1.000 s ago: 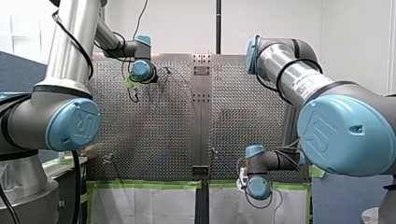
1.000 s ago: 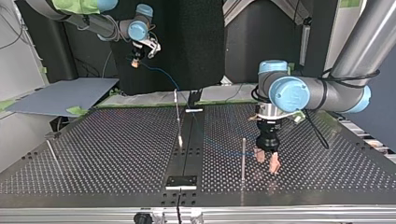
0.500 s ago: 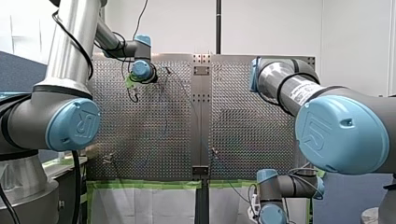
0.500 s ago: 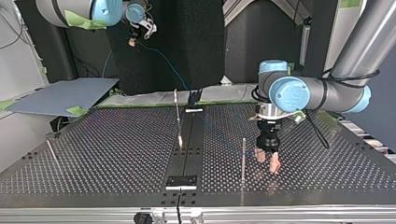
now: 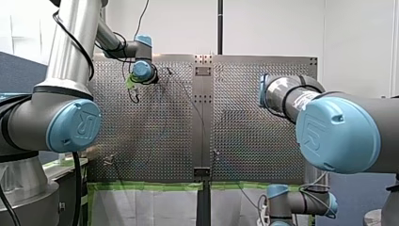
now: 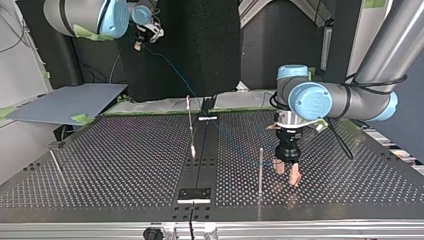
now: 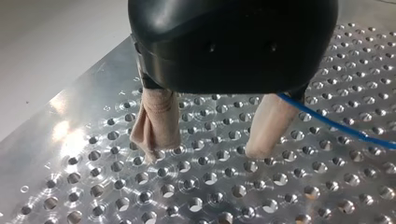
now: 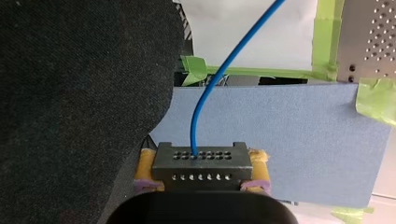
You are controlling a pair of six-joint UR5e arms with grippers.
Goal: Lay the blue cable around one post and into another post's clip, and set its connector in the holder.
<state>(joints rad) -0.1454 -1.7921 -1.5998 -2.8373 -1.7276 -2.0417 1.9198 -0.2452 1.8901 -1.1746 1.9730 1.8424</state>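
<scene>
Your right gripper (image 6: 137, 46), top view's upper left, clamps the connector (image 8: 201, 165); left gripper (image 7: 205, 151) stands released. Hold the blue cable (image 8: 193, 135) taut.

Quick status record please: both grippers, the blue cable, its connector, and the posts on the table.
left gripper: open, beige-padded fingers apart, low over the perforated metal table
right gripper: shut on the dark grey connector block, yellow pads either side, held high in the air
blue cable: leaves the connector, slopes down to the left gripper, passing beside one finger
thin metal posts: upright; cable wrapped round none that I can tell
task state: connector not yet in a holder
</scene>
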